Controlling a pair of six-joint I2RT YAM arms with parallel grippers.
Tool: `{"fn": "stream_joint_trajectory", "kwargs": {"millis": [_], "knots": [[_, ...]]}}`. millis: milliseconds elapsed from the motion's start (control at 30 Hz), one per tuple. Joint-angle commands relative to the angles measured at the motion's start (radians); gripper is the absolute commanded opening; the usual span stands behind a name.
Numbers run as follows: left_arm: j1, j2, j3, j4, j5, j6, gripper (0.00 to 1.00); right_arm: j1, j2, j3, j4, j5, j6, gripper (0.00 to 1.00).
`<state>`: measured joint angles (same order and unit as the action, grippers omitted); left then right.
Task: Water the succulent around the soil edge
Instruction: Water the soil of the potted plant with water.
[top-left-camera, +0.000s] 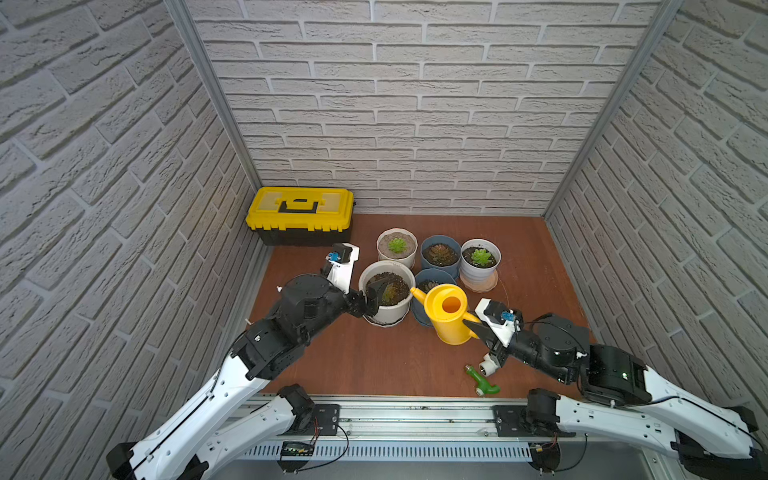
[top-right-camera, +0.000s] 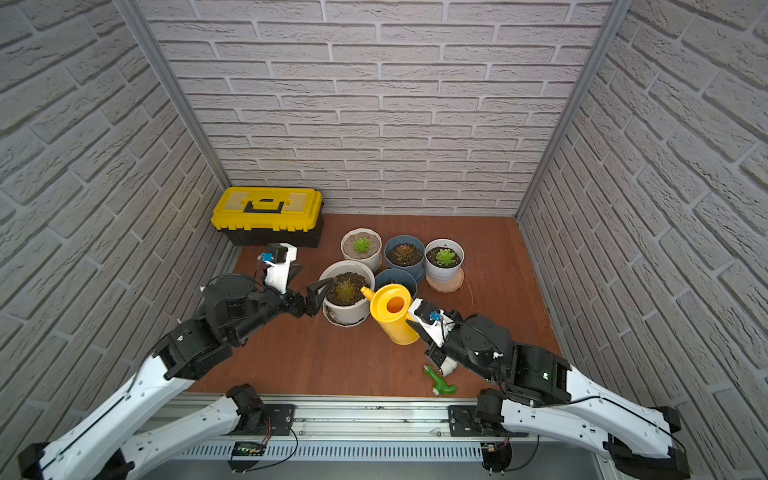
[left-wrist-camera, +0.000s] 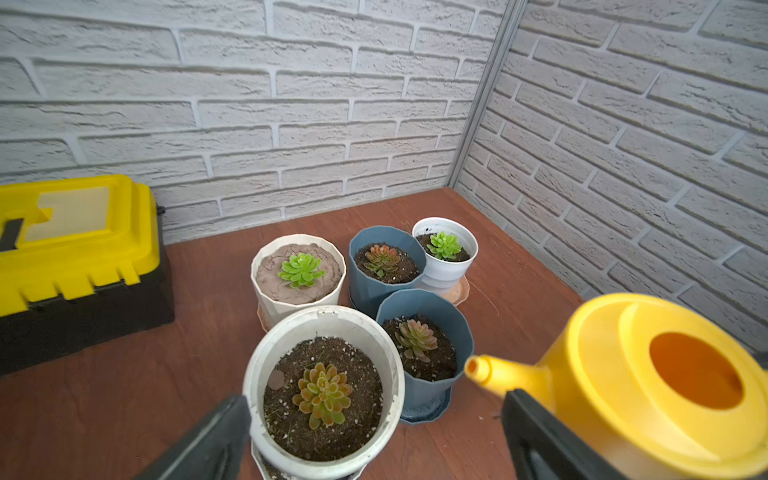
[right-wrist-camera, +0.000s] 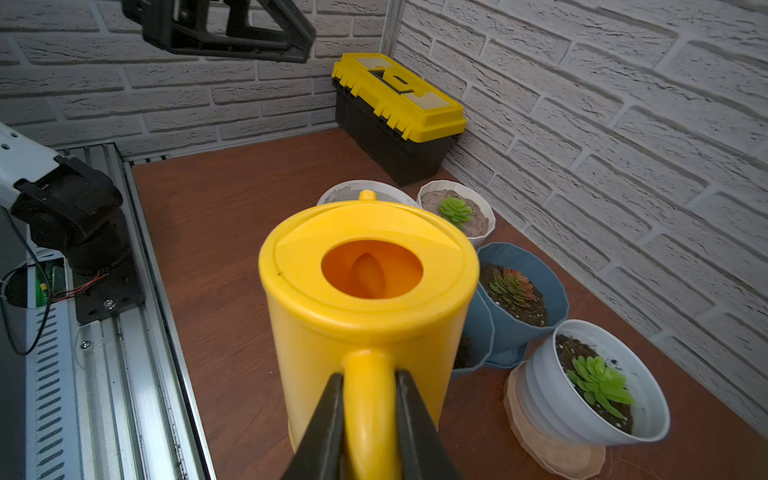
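A yellow watering can (top-left-camera: 449, 313) (top-right-camera: 392, 311) stands roughly upright right of the wide white pot (top-left-camera: 405, 309). My right gripper (right-wrist-camera: 370, 384) (top-left-camera: 478, 328) is shut on the can's handle. The spout tip (left-wrist-camera: 471, 368) (top-left-camera: 417, 292) ends just right of the pot's rim, and no water shows. In the pot an orange-green succulent (left-wrist-camera: 323, 392) sits in dark soil, and the soil edge (left-wrist-camera: 280, 419) rings it inside the rim. My left gripper (left-wrist-camera: 376, 401) (top-right-camera: 307, 280) hovers open and empty at the pot's left side.
A yellow and black toolbox (top-left-camera: 300, 214) stands at the back left. A ribbed white pot (top-left-camera: 397, 247), two blue pots (top-left-camera: 440, 255) (left-wrist-camera: 424, 349) and a white pot on a saucer (top-left-camera: 480, 259) crowd behind the wide pot. Green (top-left-camera: 482, 380) and white (top-left-camera: 488, 365) pipe fittings lie near the front.
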<state>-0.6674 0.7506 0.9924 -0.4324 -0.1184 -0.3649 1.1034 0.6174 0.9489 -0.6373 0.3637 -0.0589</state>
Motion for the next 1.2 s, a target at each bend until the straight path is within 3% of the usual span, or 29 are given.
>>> {"fn": "stream_joint_trajectory", "kwargs": {"millis": [0,167,300,633,1167], "knots": [[-0.001,-0.053,-0.02,-0.052,-0.013,0.04,0.98,-0.006,0.019,0.1,-0.12,0.112,0.02,0.03],[-0.001,-0.078,0.004,-0.179,-0.041,0.076,0.98,-0.02,0.098,0.195,-0.259,0.197,0.032,0.03],[-0.002,-0.084,0.009,-0.236,-0.065,0.09,0.98,-0.058,0.157,0.245,-0.299,0.193,0.02,0.03],[-0.001,-0.138,-0.009,-0.295,-0.063,0.1,0.98,-0.307,0.389,0.38,-0.416,-0.126,-0.038,0.03],[-0.001,-0.262,-0.067,-0.313,-0.066,0.095,0.98,-0.331,0.675,0.559,-0.535,-0.233,-0.031,0.03]]}}
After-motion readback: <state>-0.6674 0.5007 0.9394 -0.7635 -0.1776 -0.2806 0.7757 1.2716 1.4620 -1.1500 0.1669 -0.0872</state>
